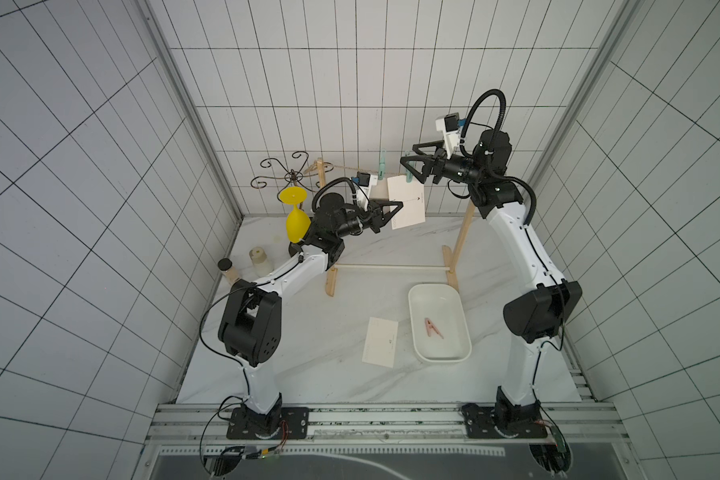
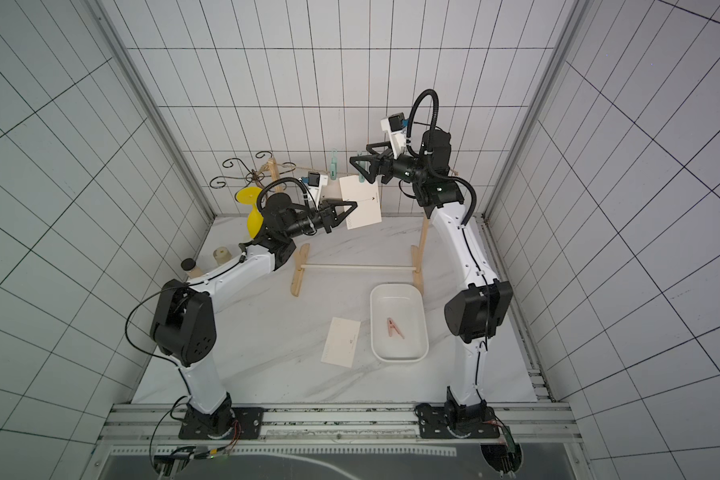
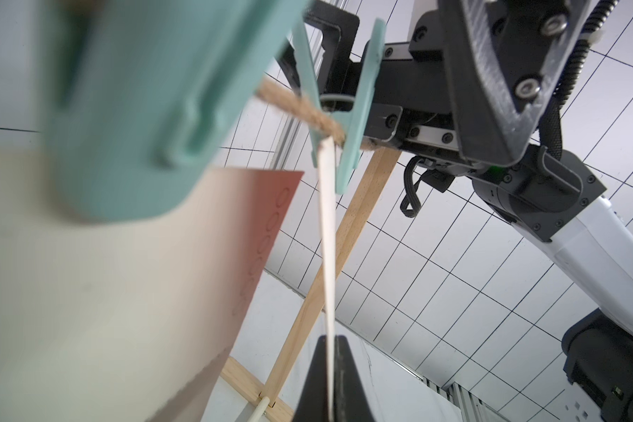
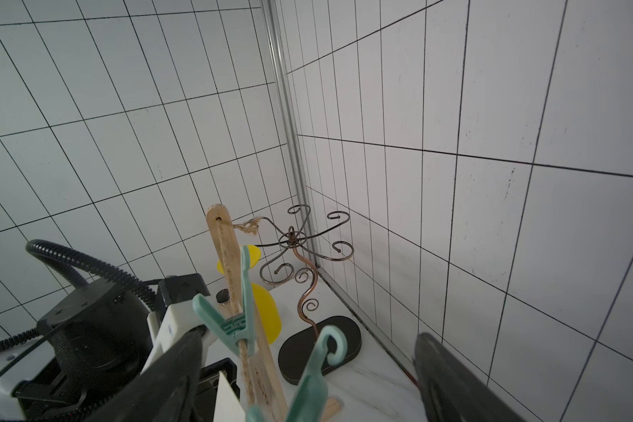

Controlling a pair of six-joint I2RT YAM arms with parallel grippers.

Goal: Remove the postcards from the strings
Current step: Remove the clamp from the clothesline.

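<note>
My left gripper (image 1: 399, 205): clamped on the hanging postcard's (image 1: 410, 208) edge.
My right gripper (image 1: 408, 154): spread wide around the teal clothespin (image 4: 307, 376) on the twine (image 3: 300, 107).

Off-white postcards (image 1: 407, 202), tan string (image 3: 296, 106), teal pegs (image 1: 382, 163), yellow glass (image 1: 297, 224), white tray (image 1: 437, 301)

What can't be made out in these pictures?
- Second hanging postcard: in both top views, mostly behind the left wrist camera.
- Print on front postcard: too small in both top views, edge-on in left wrist view.
- Nearest clothespin, lower end: right wrist view, cut off by the edge.
</note>
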